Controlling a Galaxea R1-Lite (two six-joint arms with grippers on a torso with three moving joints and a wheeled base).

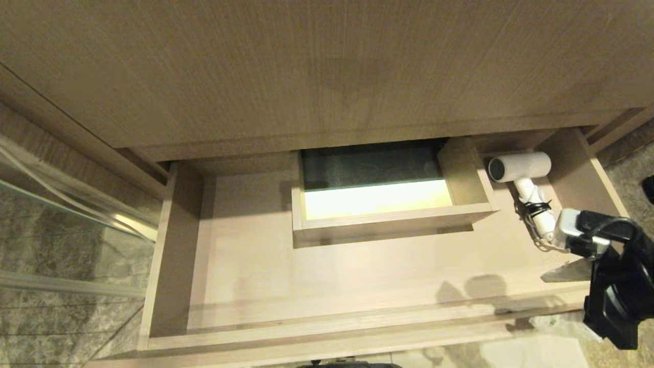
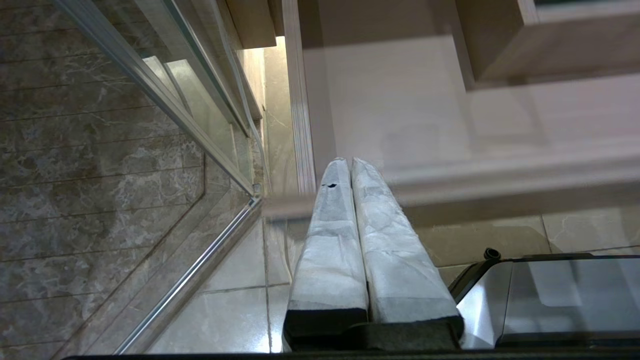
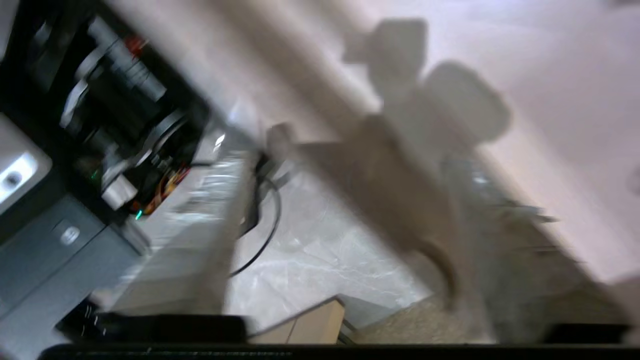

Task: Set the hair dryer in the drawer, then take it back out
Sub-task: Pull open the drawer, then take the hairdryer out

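The drawer [image 1: 245, 255] stands pulled wide open under the wooden counter [image 1: 327, 66]. The hair dryer [image 1: 521, 168] lies inside it, in the far right corner, barrel across the back, handle and bundled cord running toward the front. The right gripper [image 1: 559, 273] hangs over the drawer's right front corner, just beside the handle end, not holding it; its fingers [image 3: 200, 235] are spread apart, nothing between them. The left gripper [image 2: 350, 165] sits low by the drawer's left front corner, fingers pressed together, empty

Head camera steeply above drawer [image 1: 327, 327]
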